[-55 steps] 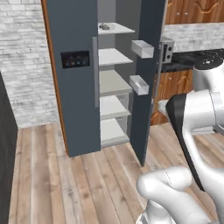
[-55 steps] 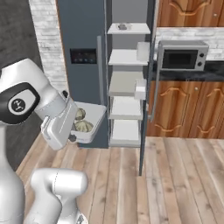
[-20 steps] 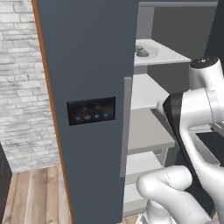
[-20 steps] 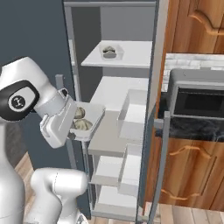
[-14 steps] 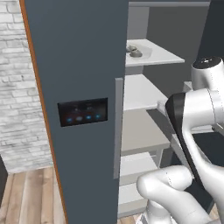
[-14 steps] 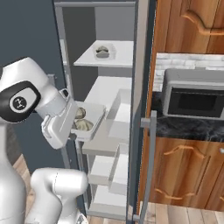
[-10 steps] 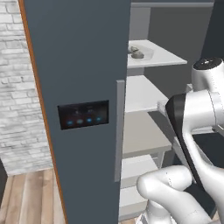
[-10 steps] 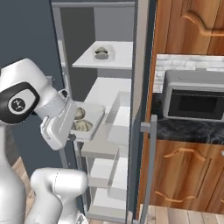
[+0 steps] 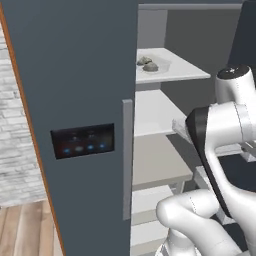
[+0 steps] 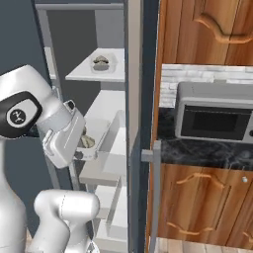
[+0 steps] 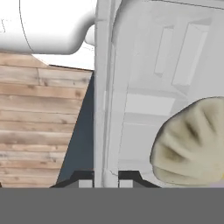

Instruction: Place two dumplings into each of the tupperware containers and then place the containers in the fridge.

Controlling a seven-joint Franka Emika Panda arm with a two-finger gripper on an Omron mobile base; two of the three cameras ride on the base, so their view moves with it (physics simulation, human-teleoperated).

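Note:
My gripper [image 11: 106,180] is shut on the thin wall of a pale tupperware container [image 11: 106,109]; a ridged beige dumpling [image 11: 191,144] lies inside it on the right. From the right base view this held container [image 10: 92,148] hangs level in front of the open fridge's [image 10: 106,111] middle shelf, with a dumpling [image 10: 88,142] showing past my white hand. Another tupperware container [image 9: 156,65] with two dumplings [image 9: 149,64] rests on the upper shelf [image 10: 101,62]. The slate-grey fridge door [image 9: 75,100] with its dark panel [image 9: 82,141] stands at the left.
The fridge's open right door carries a white bin [image 10: 112,143] close beside the held container. A steel microwave [image 10: 217,116] sits on a dark counter under wooden cabinets [image 10: 212,29]. My own white arm [image 9: 225,130] stands before the shelves. Wooden floor [image 9: 25,230] lies below.
The whole picture has shifted and grown: the base has moved closer to the open fridge. The container stays in my gripper, now at the middle shelf.

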